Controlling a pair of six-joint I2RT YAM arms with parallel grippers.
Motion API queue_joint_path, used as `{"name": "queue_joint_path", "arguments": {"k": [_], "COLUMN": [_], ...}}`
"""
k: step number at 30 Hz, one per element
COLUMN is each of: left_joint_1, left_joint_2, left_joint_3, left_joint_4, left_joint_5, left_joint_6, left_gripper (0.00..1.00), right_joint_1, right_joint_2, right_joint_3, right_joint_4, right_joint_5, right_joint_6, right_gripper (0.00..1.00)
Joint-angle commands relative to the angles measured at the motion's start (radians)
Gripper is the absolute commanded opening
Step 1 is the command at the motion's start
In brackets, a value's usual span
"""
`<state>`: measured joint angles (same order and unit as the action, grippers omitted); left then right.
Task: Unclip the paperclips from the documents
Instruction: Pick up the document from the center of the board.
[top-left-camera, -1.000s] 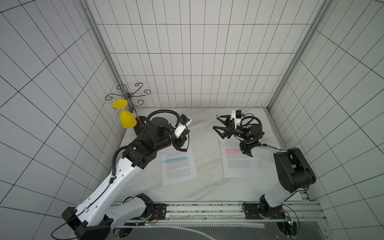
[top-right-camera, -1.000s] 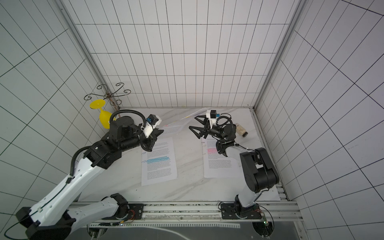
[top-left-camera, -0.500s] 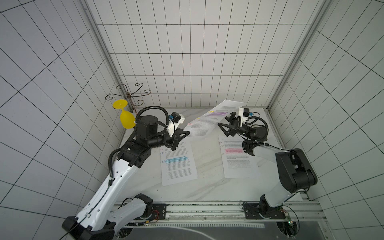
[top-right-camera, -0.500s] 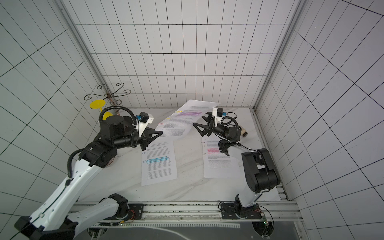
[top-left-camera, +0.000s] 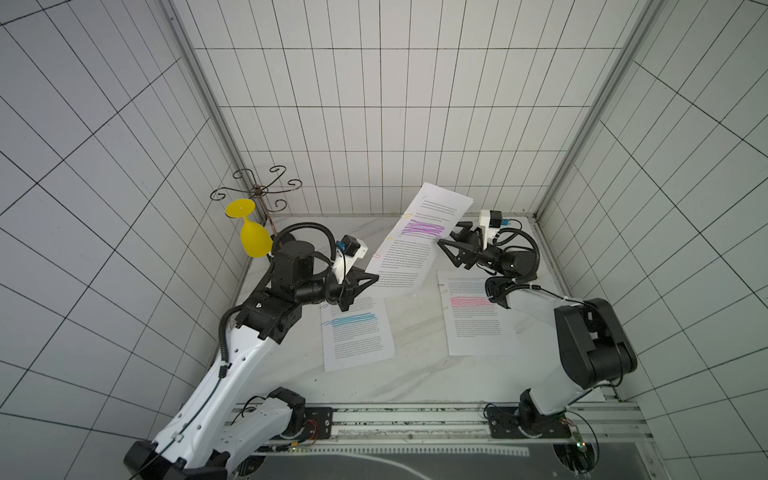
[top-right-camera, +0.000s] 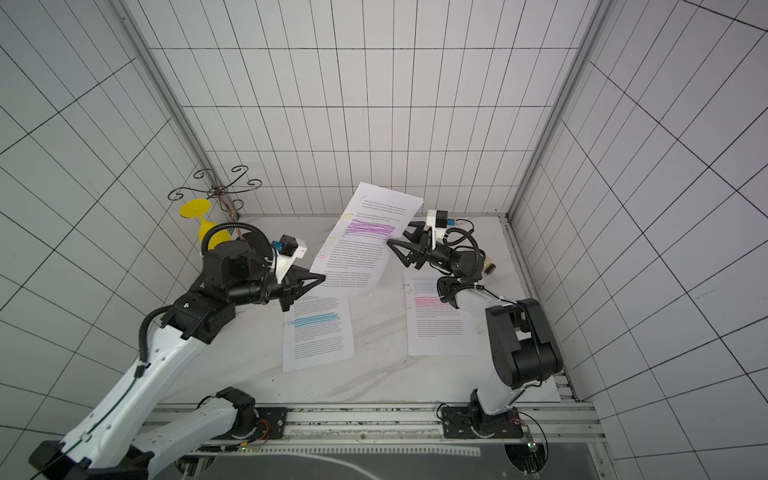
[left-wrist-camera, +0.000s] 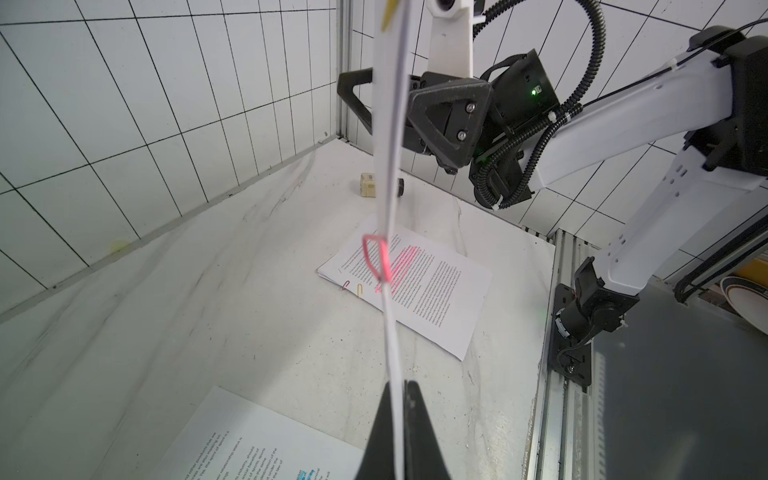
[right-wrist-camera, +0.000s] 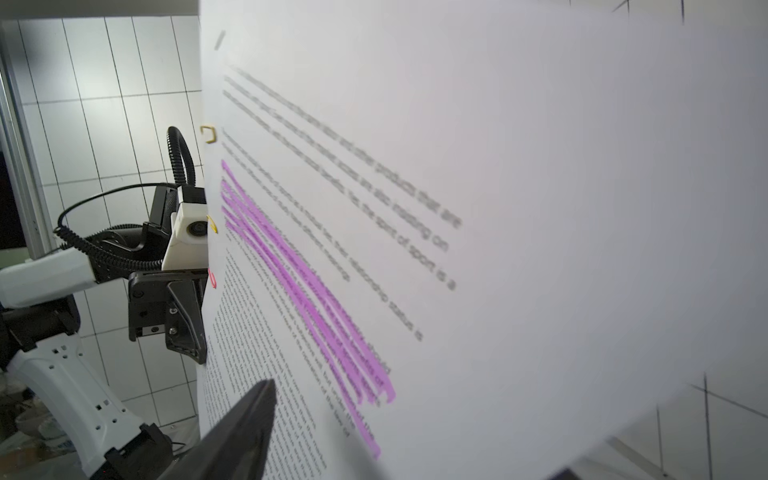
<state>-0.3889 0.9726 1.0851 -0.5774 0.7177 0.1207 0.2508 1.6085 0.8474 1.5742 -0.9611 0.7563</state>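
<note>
Now the left gripper (top-left-camera: 371, 277) pinches a low corner of the raised sheaf (top-left-camera: 415, 249); the right gripper (top-left-camera: 448, 234) stands spread astride its other edge, opposite the clips (top-left-camera: 389, 239). A skewed close could crease pages or tug the corner free.

Only the purple page (right-wrist-camera: 519, 187) is readable, and only up close. Blurry line ends: "products that are", "insisting on", "sport of sport is a", "relationship status is". Blue page (top-left-camera: 357, 336) at its 7 o'clock and pink page (top-left-camera: 478, 328) at 4: print too tiny.
</note>
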Motion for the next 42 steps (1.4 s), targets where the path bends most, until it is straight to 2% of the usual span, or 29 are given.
{"name": "queue_joint_path", "arguments": {"k": [1, 7, 9, 10, 11, 13, 14, 16, 18, 23, 27, 31, 33, 36, 40, 42], "left_joint_1": [0.005, 0.005, 0.004, 0.004, 0.004, 0.004, 0.004, 0.004, 0.005, 0.004, 0.004, 0.007, 0.011, 0.016, 0.028, 0.030], "left_joint_2": [-0.014, -0.038, -0.038, -0.040, -0.041, -0.044, -0.045, -0.040, -0.027, 0.048, 0.120, 0.161, 0.174, 0.169, 0.158, 0.156], "left_joint_3": [-0.017, -0.061, -0.070, -0.073, -0.079, -0.086, -0.091, -0.100, -0.100, -0.079, -0.041, -0.018, -0.004, 0.001, 0.018, 0.026], "left_joint_4": [0.051, 0.094, 0.093, 0.091, 0.091, 0.097, 0.108, 0.139, 0.182, 0.307, 0.360, 0.400, 0.405, 0.425, 0.438, 0.437], "left_joint_5": [0.039, 0.034, 0.038, 0.036, 0.027, 0.006, -0.002, -0.012, -0.030, -0.047, -0.057, -0.067, -0.062, -0.060, -0.031, -0.008], "left_joint_6": [-0.016, -0.036, -0.036, -0.034, -0.032, -0.028, -0.028, -0.027, -0.020, -0.015, 0.023, 0.047, 0.050, 0.043, 0.020, 0.013], "left_gripper": [0.00, 0.00, 0.00, 0.00, 0.05, 0.45, 0.54, 0.64, 0.70, 0.76, 0.79, 0.80, 0.77, 0.69, 0.45, 0.38], "right_joint_1": [0.012, 0.022, 0.027, 0.027, 0.028, 0.029, 0.030, 0.031, 0.034, 0.041, 0.055, 0.067, 0.067, 0.067, 0.067, 0.068], "right_joint_2": [-0.049, -0.093, -0.104, -0.108, -0.115, -0.130, -0.140, -0.159, -0.182, -0.234, -0.277, -0.321, -0.342, -0.359, -0.376, -0.383], "right_joint_3": [0.098, 0.123, 0.137, 0.142, 0.146, 0.144, 0.141, 0.144, 0.148, 0.124, 0.101, 0.100, 0.096, 0.091, 0.088, 0.092], "right_joint_4": [0.072, -0.103, -0.174, -0.200, -0.229, -0.254, -0.266, -0.304, -0.368, -0.446, -0.487, -0.644, -0.714, -0.785, -0.874, -0.934], "right_joint_5": [-0.012, -0.034, -0.059, -0.064, -0.068, -0.074, -0.077, -0.101, -0.145, -0.214, -0.274, -0.306, -0.304, -0.304, -0.302, -0.297], "right_joint_6": [0.012, -0.039, -0.073, -0.082, -0.089, -0.095, -0.097, -0.110, -0.143, -0.163, -0.214, -0.337, -0.390, -0.438, -0.497, -0.540], "right_gripper": [0.59, 0.27, 0.04, 0.00, 0.00, 0.00, 0.00, 0.00, 0.00, 0.00, 0.00, 0.00, 0.00, 0.00, 0.00, 0.00]}}
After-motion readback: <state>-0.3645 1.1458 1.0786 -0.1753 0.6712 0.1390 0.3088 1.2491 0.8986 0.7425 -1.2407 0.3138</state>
